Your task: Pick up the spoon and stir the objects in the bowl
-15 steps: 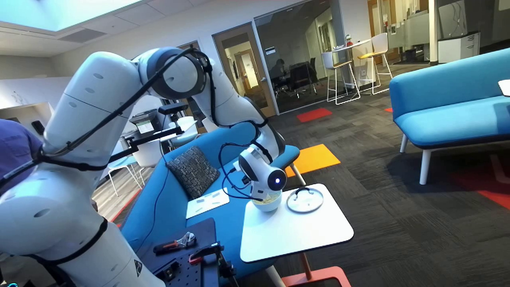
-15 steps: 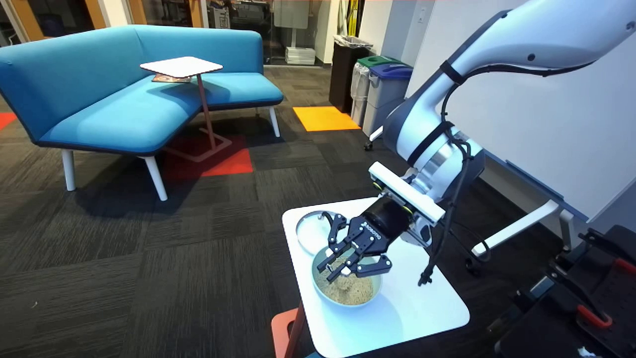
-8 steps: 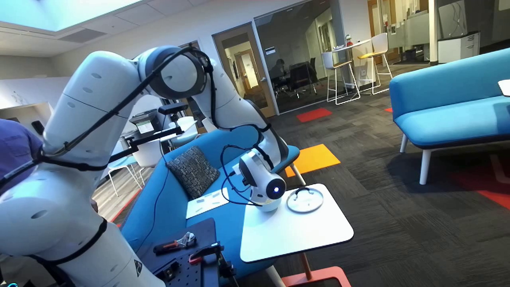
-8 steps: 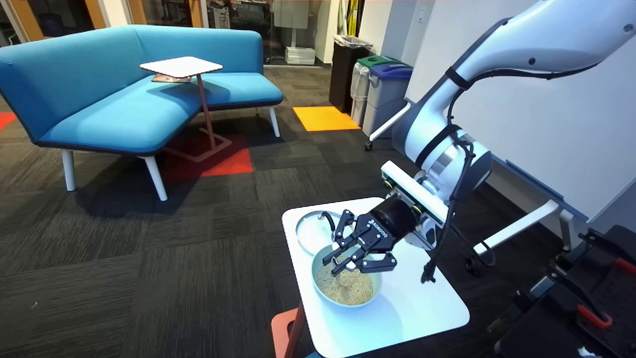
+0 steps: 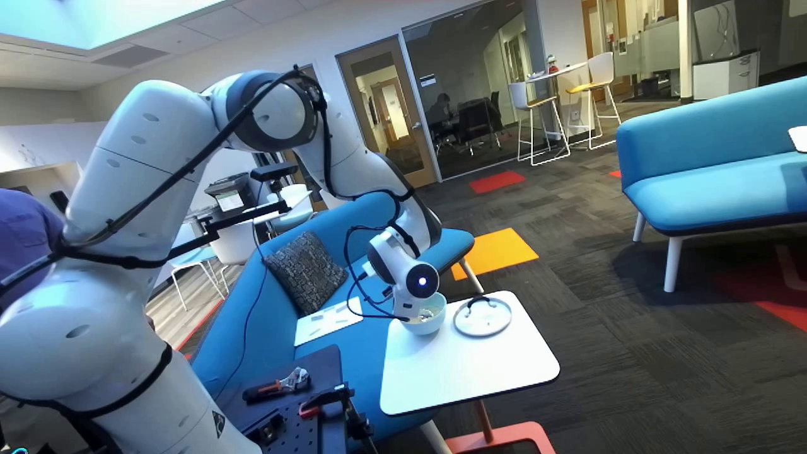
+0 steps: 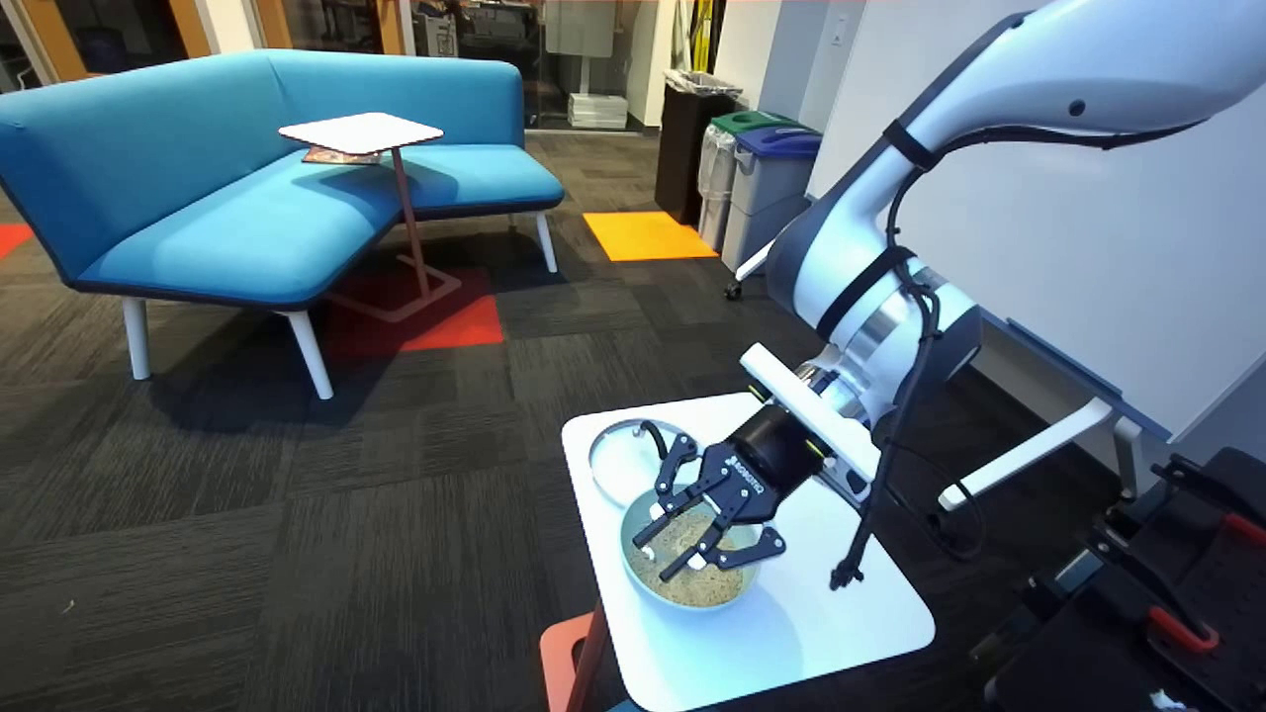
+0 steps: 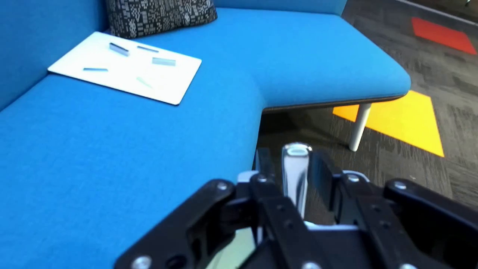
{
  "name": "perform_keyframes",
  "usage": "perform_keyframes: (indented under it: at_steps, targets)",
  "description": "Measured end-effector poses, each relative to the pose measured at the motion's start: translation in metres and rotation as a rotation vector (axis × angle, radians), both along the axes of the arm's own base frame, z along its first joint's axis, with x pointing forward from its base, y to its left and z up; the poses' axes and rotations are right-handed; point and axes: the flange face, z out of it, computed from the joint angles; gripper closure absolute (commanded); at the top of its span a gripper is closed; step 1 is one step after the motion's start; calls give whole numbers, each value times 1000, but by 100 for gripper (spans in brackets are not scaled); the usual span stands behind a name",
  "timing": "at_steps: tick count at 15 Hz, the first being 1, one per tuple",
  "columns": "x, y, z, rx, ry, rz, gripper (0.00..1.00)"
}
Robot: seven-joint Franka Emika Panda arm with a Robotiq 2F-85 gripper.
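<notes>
The pale bluish bowl (image 5: 430,326) stands on the white side table and holds grainy tan stuff; it shows in both exterior views (image 6: 692,605). My gripper (image 6: 654,560) is over the bowl, fingers pointing down and into it, and stands open. In the wrist view, the spoon's shiny metal handle (image 7: 295,175) stands upright between my open fingers (image 7: 291,161), with a gap on its left and its tip close to the right finger. A small pale bit of the spoon (image 6: 648,554) shows between the fingertips. The spoon's head is hidden.
A round lid (image 5: 482,317) with a black handle lies beside the bowl on the white side table (image 5: 466,372). A blue couch (image 7: 186,130) with a white board (image 7: 149,80) on it is behind the table.
My fingers have spread wider around the spoon handle. The hand has shifted and tilted, and more of the bowl shows in an exterior view. The bowl and lid have not moved.
</notes>
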Motion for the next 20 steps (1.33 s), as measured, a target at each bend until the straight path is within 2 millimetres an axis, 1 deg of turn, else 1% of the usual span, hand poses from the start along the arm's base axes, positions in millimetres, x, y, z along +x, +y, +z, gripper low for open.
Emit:
perform_keyframes:
  at_steps: [4, 5, 9, 12, 14, 17, 19, 20]
  targets:
    - [-3, 10, 13, -135, -49, 13, 3]
    - [-2, 11, 17, -166, -64, 13, 0]
    - [-2, 9, 39, -307, -125, -5, 0]
    - [-10, 7, 65, -438, -179, -9, 0]
    - [-21, 9, 88, -522, -209, -16, 0]
    - [-43, 13, 121, -620, -252, -39, 0]
    - [-58, 15, 137, -667, -271, -52, 0]
    - [-65, 15, 142, -684, -276, -56, 0]
